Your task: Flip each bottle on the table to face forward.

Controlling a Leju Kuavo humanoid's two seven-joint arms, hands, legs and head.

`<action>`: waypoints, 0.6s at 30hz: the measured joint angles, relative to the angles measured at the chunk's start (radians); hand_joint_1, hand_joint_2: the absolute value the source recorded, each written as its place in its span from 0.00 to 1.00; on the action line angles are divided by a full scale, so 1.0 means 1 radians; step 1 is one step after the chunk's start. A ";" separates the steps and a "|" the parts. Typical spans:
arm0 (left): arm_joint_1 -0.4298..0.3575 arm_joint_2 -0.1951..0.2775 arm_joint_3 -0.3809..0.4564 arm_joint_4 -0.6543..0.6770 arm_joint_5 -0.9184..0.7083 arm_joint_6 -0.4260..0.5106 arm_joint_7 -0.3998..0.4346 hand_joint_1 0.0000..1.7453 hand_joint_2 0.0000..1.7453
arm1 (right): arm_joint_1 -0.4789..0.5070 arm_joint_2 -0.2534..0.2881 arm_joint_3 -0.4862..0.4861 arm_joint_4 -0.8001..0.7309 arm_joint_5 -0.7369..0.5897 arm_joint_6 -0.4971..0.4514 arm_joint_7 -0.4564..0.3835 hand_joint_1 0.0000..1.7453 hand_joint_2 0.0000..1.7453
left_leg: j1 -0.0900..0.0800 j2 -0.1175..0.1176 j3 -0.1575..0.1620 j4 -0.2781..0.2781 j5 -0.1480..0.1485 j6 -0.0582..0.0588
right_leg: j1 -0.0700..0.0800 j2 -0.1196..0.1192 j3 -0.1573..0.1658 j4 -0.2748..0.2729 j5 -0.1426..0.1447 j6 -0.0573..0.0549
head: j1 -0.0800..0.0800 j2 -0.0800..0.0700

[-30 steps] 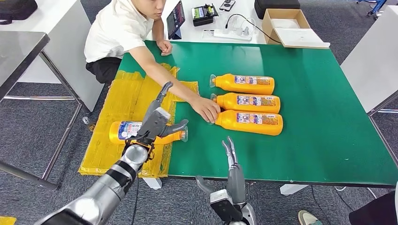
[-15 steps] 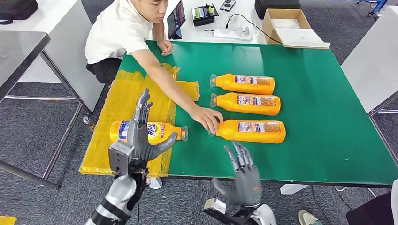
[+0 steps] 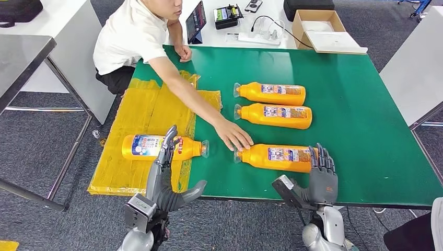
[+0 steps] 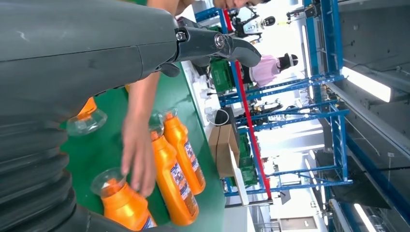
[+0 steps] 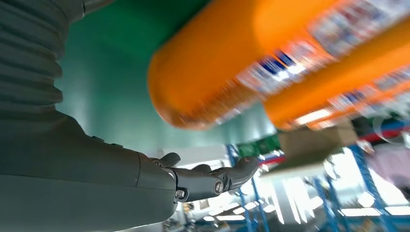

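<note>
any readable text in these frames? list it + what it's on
Nothing reads with confidence.
Bottle on the yellow sheet: blue and red brand label, too blurred to read.
Three bottles on the green table: fine-print back labels, too small.
Tablet and device on the white table: screens illegible.

Four orange bottles lie on the desk: one at 9 o'clock on the single yellow sheet, three side by side near centre. Two robot hands, left and right, at 6 o'clock. One person at 11 o'clock.
</note>
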 joint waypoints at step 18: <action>-0.002 -0.002 -0.017 0.004 -0.002 -0.015 0.011 0.00 1.00 | -0.148 -0.048 0.084 0.175 0.094 0.083 0.154 0.00 1.00 | 0.000 0.000 0.000 0.000 0.001 0.001 | 0.000 0.000 0.000 0.000 0.001 0.001 | 0.000 0.000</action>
